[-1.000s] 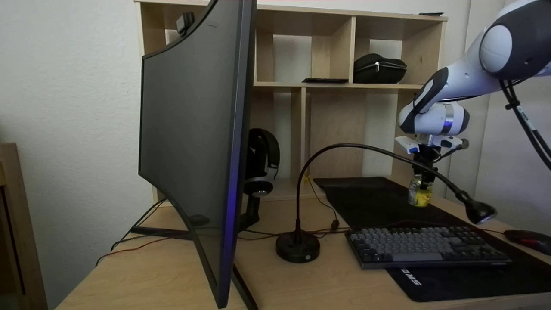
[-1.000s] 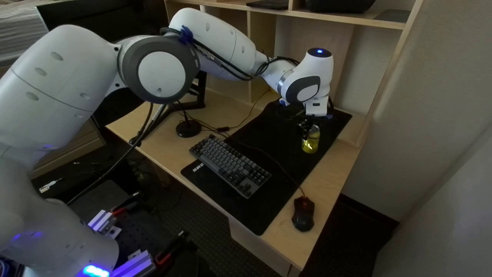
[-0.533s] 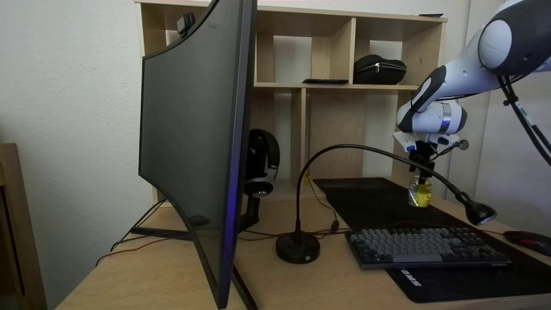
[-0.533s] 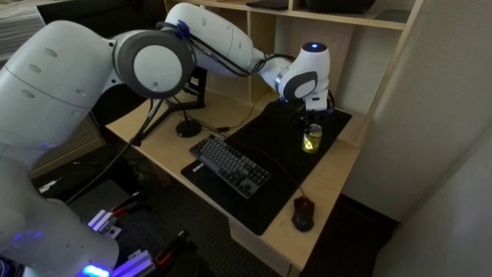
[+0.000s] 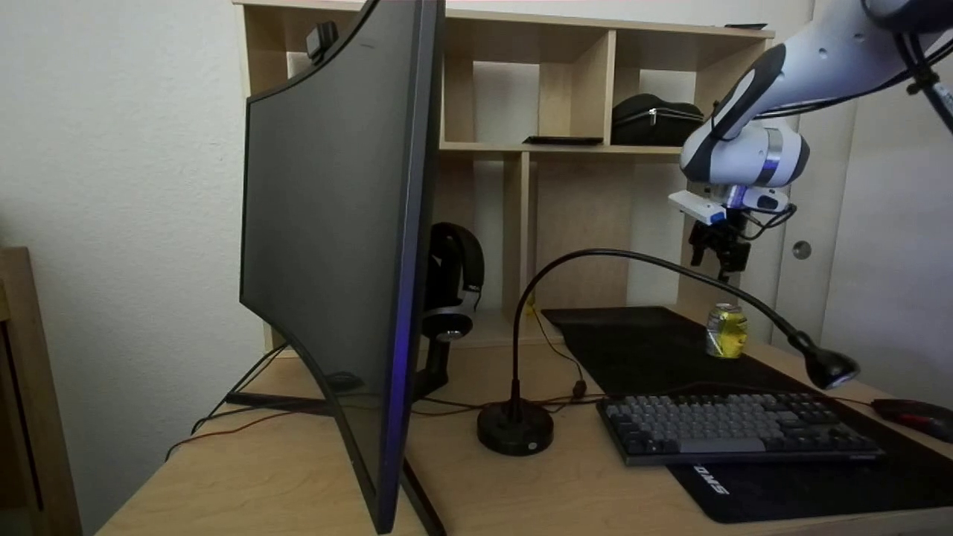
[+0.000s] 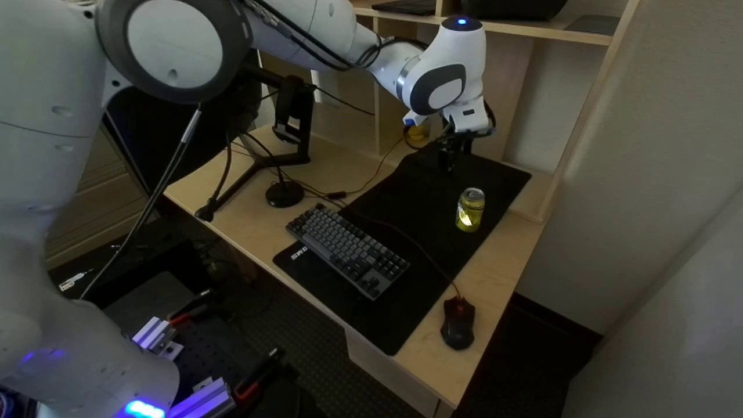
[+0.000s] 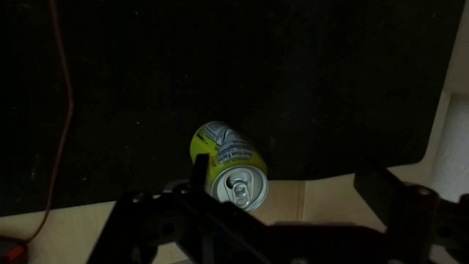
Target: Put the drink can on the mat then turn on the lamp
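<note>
The yellow-green drink can [image 5: 726,331] stands upright on the black mat [image 5: 633,339] near its long edge by the wall. The can also shows on the mat in an exterior view [image 6: 470,212] and in the wrist view [image 7: 234,154]. My gripper [image 5: 711,266] is open and empty, raised above the can and apart from it. In the wrist view the fingers of the gripper [image 7: 284,170] are wide apart, and one finger overlaps the can's side in the picture. The black lamp [image 5: 515,429] stands on the desk beside the mat, its gooseneck arching over the keyboard; no light shows at its head.
The keyboard [image 5: 744,424] lies on the mat's near part. A mouse [image 6: 458,323] lies on the wood beside the mat, its cord crossing the mat. The big curved monitor [image 5: 335,223] stands beside the lamp. A wooden shelf [image 5: 566,152] rises behind.
My gripper was down around the can; it is now open and has risen clear of it. The arm has lifted and drawn back. The can stays in place on the mat.
</note>
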